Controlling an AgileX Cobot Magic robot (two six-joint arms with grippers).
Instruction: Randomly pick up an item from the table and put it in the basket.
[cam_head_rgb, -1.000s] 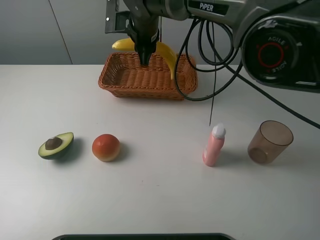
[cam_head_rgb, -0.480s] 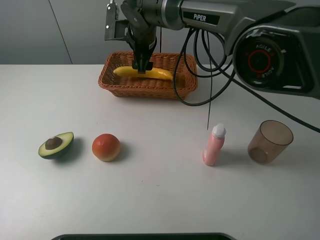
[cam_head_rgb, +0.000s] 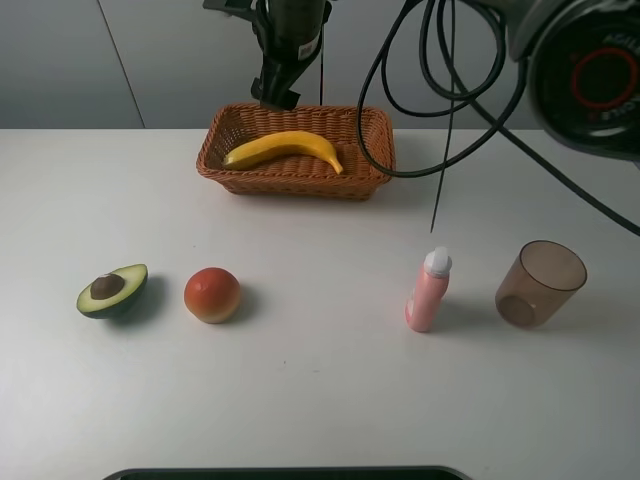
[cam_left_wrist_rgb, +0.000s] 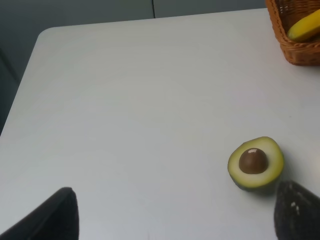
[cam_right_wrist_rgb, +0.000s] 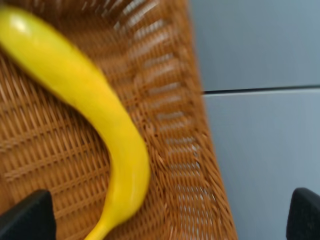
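Note:
The yellow banana (cam_head_rgb: 285, 148) lies flat inside the wicker basket (cam_head_rgb: 372, 160) at the back of the white table (cam_head_rgb: 320, 380). My right gripper (cam_head_rgb: 273, 98) hangs above the basket's back rim, open and empty, clear of the banana. In the right wrist view the banana (cam_right_wrist_rgb: 100, 110) rests on the basket weave (cam_right_wrist_rgb: 175, 125), and the dark fingertips (cam_right_wrist_rgb: 25, 215) stand far apart. My left gripper (cam_left_wrist_rgb: 175, 215) is open and empty over the table's left part, near the avocado half (cam_left_wrist_rgb: 255, 162). The basket corner (cam_left_wrist_rgb: 300, 50) and the banana tip (cam_left_wrist_rgb: 305, 27) show there too.
An avocado half (cam_head_rgb: 112, 290) and a round red-orange fruit (cam_head_rgb: 212, 295) sit at front left. A pink bottle (cam_head_rgb: 429, 290) and a translucent brown cup (cam_head_rgb: 540, 283) stand at front right. Black cables (cam_head_rgb: 400, 120) hang beside the basket's right end.
The right gripper lowered the banana into the basket, let it go, and rose above the basket. The banana now lies loose in the basket.

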